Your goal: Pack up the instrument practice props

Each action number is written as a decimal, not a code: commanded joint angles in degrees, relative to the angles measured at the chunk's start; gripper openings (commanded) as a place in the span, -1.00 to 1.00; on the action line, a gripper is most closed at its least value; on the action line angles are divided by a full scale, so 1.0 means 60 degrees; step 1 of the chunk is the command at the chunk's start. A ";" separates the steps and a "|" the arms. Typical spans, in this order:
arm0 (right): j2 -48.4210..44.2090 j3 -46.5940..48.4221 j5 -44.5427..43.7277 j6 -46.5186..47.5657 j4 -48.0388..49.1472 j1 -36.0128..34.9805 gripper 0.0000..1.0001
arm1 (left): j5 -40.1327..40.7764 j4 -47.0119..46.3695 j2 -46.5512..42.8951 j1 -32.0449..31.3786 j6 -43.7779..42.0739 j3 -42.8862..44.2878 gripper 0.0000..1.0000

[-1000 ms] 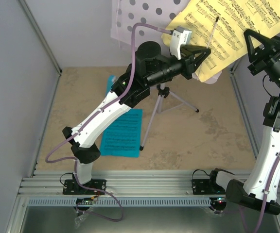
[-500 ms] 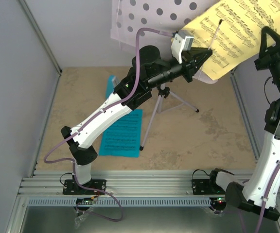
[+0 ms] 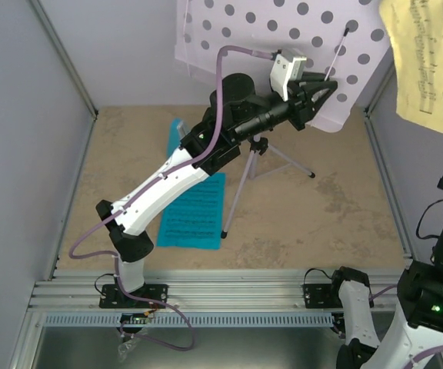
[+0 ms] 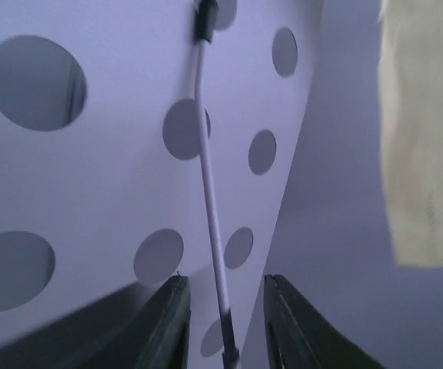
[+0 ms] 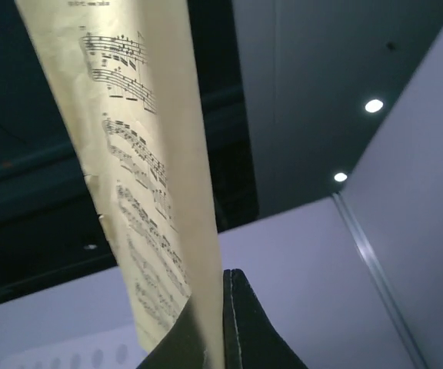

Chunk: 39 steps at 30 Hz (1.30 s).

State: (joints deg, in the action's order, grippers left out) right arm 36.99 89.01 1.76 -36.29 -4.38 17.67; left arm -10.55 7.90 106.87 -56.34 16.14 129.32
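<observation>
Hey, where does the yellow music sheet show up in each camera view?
Top external: the yellow music sheet is in the upper right corner, above the right arm.
Left wrist: the sheet is a blurred pale strip along the right edge.
Right wrist: it runs from top left down into the right tool, pinched there.
Shared landmark: the round-holed stand desk, top centre from above, fills the left wrist view.

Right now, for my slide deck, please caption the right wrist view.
Right pincer shut on the yellow music sheet, held up beneath ceiling lights.
</observation>
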 commanded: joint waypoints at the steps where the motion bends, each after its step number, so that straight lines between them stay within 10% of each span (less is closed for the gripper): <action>1: 0.0015 -0.0023 0.1130 -0.0251 0.1610 -0.0221 -0.99 | 0.0197 0.0002 -0.0410 -0.0088 0.0074 -0.0329 -0.19; 6: 0.0514 0.0974 0.4615 -0.0928 0.1379 -0.0244 -0.99 | 0.0221 -0.0572 -0.1698 -0.0088 -0.0022 -0.1846 0.96; 20: 0.0038 -0.0352 0.9792 -0.1735 0.0841 -0.0250 -0.99 | 0.0543 -0.2140 -0.8961 -0.0088 -0.0212 -1.0643 0.98; 39: -0.0885 -0.4982 1.2621 -0.1094 0.0906 -0.0586 -0.99 | 0.0228 -0.0921 -0.7529 -0.0088 -0.0947 -0.9992 0.99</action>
State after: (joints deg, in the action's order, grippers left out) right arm 31.99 59.40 72.66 -47.13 3.79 15.31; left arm -8.69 1.43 59.96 -56.84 12.36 66.94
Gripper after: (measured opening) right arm 0.022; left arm 0.994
